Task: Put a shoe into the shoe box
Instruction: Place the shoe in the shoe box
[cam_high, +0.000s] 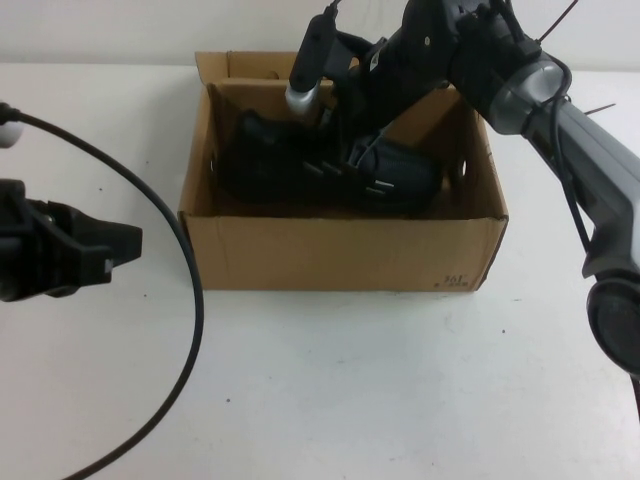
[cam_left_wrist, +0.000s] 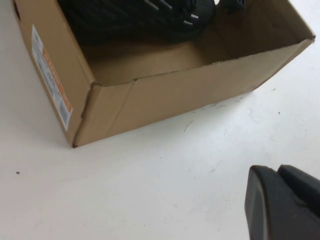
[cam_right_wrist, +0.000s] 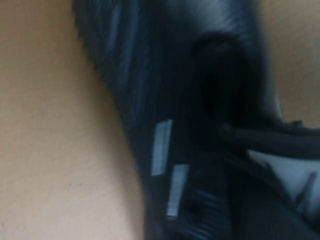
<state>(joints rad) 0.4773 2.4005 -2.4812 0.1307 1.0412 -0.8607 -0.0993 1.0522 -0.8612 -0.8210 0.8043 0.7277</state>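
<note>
1. The shoe (cam_high: 330, 165) is seen inside the shoe box (cam_high: 340, 250), lying on its side along the box floor. White dashes on its flank are visible from the high view and again, close up, in the right wrist view (cam_right_wrist: 165, 150).
2. The shoe box stands open on the white table (cam_high: 350, 400), to the right of the left gripper. A printed label (cam_left_wrist: 50, 80) is noted on one short outer wall.
3. The right gripper (cam_high: 330, 95) is reached down into the box from the far right, directly above the shoe and apparently at it. Whether its fingers are closed on the shoe or already let go cannot be told; the contact is hidden by the arm and the shoe's dark upper.
4. The left gripper (cam_high: 105, 250) is parked over the table to the left of the box, well clear of it and holding nothing; its jaws appear closed together. A black cable (cam_high: 185, 290) is looped past it.
5. Handling judgement: the shoe is expected to be light, with a soft, yielding upper and a stiffer ridged sole. The collar or heel rim is judged the firmest place to take hold; the mesh flank would likely deform and slip.
6. Placement is judged essentially complete; only release and withdrawal seem to remain.
</note>
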